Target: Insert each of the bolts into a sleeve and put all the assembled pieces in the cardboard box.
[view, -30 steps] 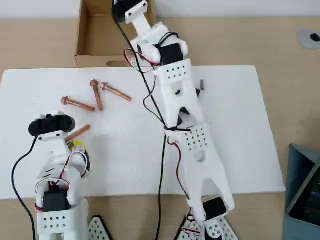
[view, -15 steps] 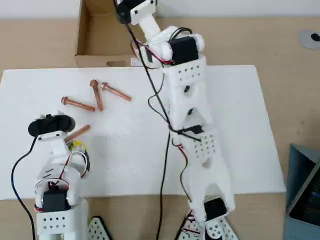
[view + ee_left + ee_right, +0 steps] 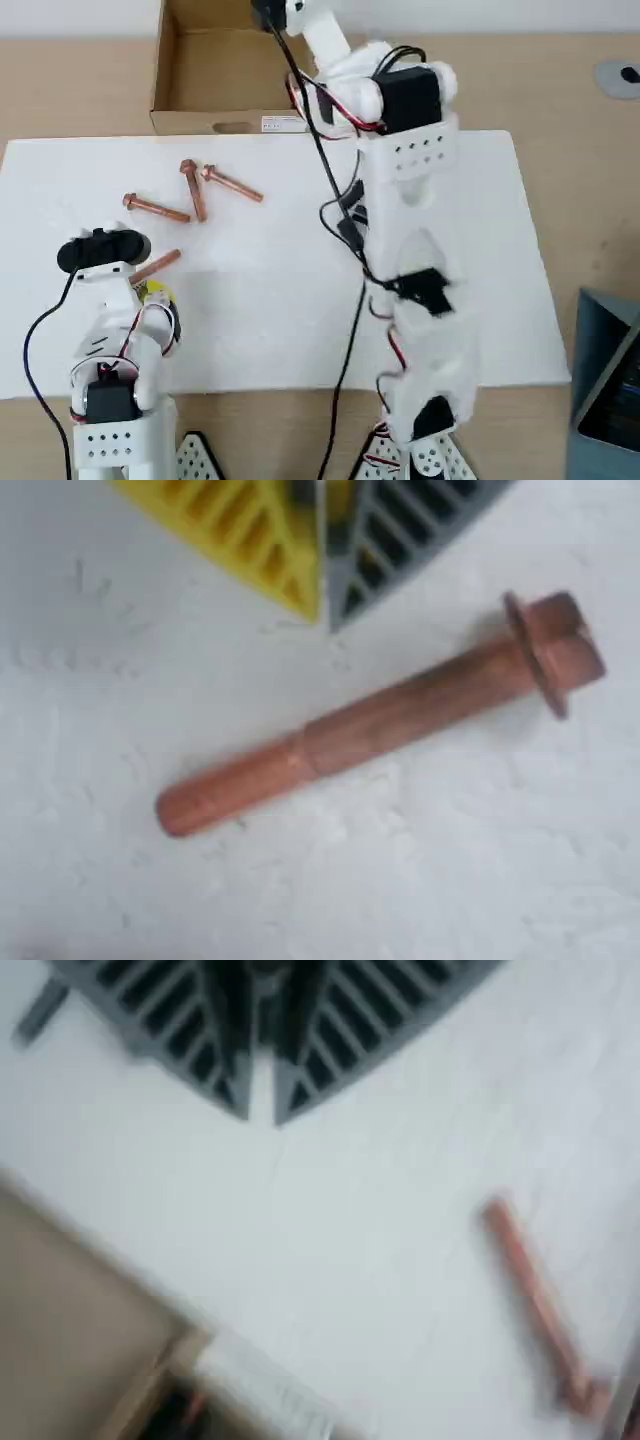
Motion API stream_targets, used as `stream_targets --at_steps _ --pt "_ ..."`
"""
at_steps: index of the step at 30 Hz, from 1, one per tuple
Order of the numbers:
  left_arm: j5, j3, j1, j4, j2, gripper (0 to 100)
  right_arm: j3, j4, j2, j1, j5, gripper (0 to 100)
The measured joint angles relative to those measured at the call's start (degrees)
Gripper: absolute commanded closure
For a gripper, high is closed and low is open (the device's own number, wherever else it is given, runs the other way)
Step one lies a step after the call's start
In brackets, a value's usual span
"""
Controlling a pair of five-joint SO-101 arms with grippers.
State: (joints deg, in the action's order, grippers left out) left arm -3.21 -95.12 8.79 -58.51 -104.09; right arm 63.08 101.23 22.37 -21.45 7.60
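Note:
Several copper bolts lie on the white mat: three loose ones at the back left and one bolt just ahead of my left gripper. The left wrist view has that bolt lying flat just beyond the left gripper, whose yellow and grey fingers are shut and empty. My right arm stretches to the cardboard box, its gripper over the mat, in front of the box and to its right. In the right wrist view the right gripper is shut, above the mat, a bolt and a box edge.
A grey bin stands off the mat at the right edge. A small grey disc lies on the wooden table at the back right. The right arm's black cable hangs over the mat's middle.
The right arm has swung to the right and its gripper has shifted toward the box's right side and farther back. The left arm and the bolts have not moved.

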Motion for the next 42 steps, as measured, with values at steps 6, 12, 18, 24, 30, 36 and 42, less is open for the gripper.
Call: stream_targets --at_steps 6,12,18,24,30,36,42 --pt "0.0 0.0 0.0 0.0 0.0 100 -29.0 0.0 -14.1 0.0 0.0 98.7" --pt "0.0 0.0 0.0 0.0 0.0 100 -48.0 0.0 -18.1 0.0 0.0 98.7" --pt "0.0 0.0 0.0 0.0 0.0 100 -58.6 -3.9 -18.2 0.0 0.4 98.6" --pt "0.0 0.0 0.0 0.0 0.0 100 -66.8 -11.3 -18.2 0.2 2.8 88.4" --pt "0.0 0.0 0.0 0.0 0.0 100 -72.9 -18.2 -18.2 3.1 5.1 81.3" --pt "0.0 0.0 0.0 0.0 0.0 100 -75.4 -23.5 -18.2 3.6 7.8 81.2" --pt "0.0 0.0 0.0 0.0 0.0 100 -75.6 -26.5 -16.2 3.6 9.1 81.1"
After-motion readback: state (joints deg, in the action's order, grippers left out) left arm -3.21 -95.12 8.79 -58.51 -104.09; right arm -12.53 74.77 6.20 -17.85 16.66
